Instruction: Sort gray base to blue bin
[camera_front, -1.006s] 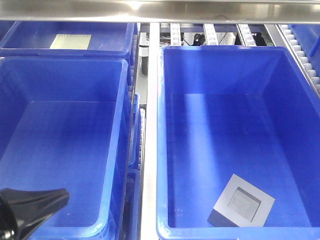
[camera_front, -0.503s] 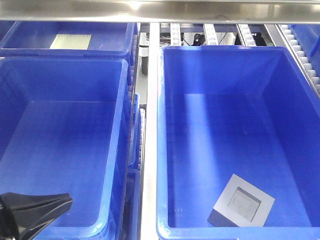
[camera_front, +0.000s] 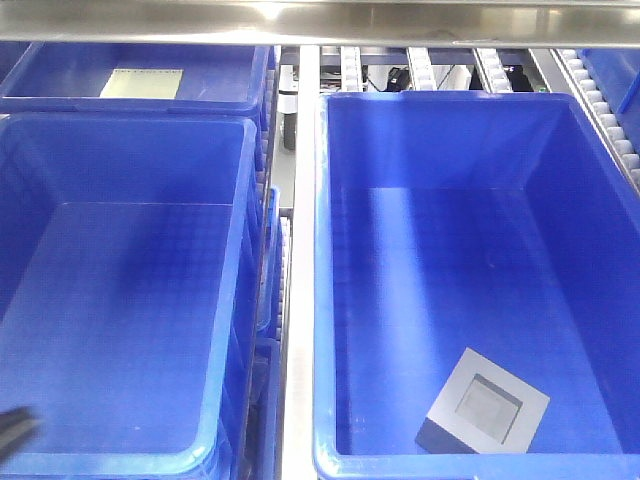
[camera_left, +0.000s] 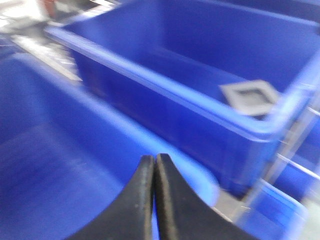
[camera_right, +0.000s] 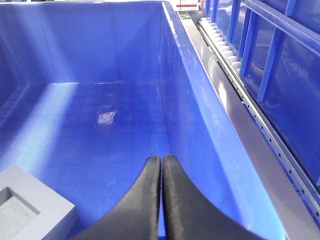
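The small light-gray boxy cube with a darker recessed square panel (camera_front: 482, 403) is seen lying on the grid-textured floor of the large deep bright-blue plastic crate (camera_front: 322, 250), near its front wall. Both the left end effector (camera_left: 153, 165) and the right end effector (camera_right: 161, 167) are pressed closed, holding nothing.

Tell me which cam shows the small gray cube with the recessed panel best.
Exterior front-facing: the small light-gray boxy cube is whole and sharp, lying on the floor of the large bright-blue plastic crate, near its front. Left wrist shows it blurred, beyond the crate's rim. Right wrist catches only a cropped corner at bottom left.
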